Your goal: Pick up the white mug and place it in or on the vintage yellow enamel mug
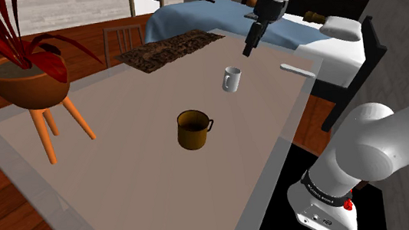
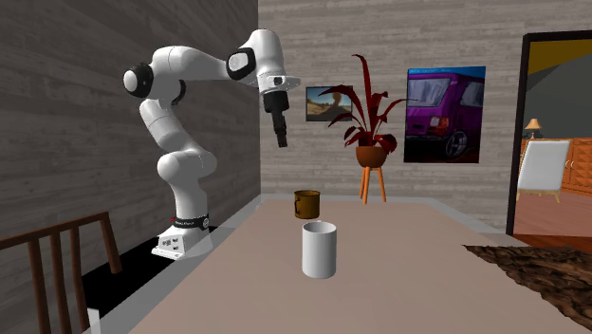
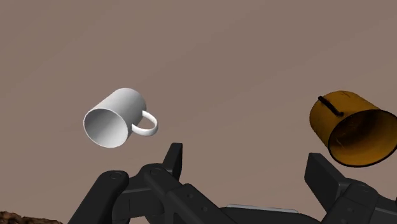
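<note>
Up over the far part of the desk (image 1: 124, 180), the hand (image 1: 249, 50) hangs in the air, fingers spread wide with nothing between them. White mug (image 1: 230, 78) stands upright on the desk below it, a bit nearer the stand, untouched. Brownish yellow mug (image 1: 194, 129) sits upright too, apart from the white one, toward the shoulder view's lower left. Dark patterned mat (image 1: 172, 48) lies at the far end, and a red plant in an orange pot (image 1: 26, 77) stands beside the desk
</note>
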`<state>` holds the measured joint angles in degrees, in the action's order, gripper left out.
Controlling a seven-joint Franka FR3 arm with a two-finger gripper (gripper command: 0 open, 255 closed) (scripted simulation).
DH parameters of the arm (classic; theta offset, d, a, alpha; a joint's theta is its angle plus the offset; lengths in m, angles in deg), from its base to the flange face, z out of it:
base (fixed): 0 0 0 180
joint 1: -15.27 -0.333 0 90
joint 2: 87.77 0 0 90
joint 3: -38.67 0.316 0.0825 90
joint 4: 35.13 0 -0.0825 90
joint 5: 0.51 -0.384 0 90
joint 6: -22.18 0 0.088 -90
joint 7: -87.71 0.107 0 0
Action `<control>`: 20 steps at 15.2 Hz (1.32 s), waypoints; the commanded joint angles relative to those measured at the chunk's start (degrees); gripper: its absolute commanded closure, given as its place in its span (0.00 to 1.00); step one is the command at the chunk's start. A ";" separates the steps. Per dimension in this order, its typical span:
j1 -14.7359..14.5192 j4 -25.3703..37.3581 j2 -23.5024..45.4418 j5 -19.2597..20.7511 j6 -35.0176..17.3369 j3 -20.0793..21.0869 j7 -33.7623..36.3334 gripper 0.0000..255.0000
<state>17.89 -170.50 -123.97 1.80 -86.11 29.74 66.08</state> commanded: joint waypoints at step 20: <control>0.79 17.86 41.68 -15.80 -18.55 -19.07 -36.49 0.00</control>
<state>18.31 -154.53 -85.33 -11.94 -104.19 10.95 31.84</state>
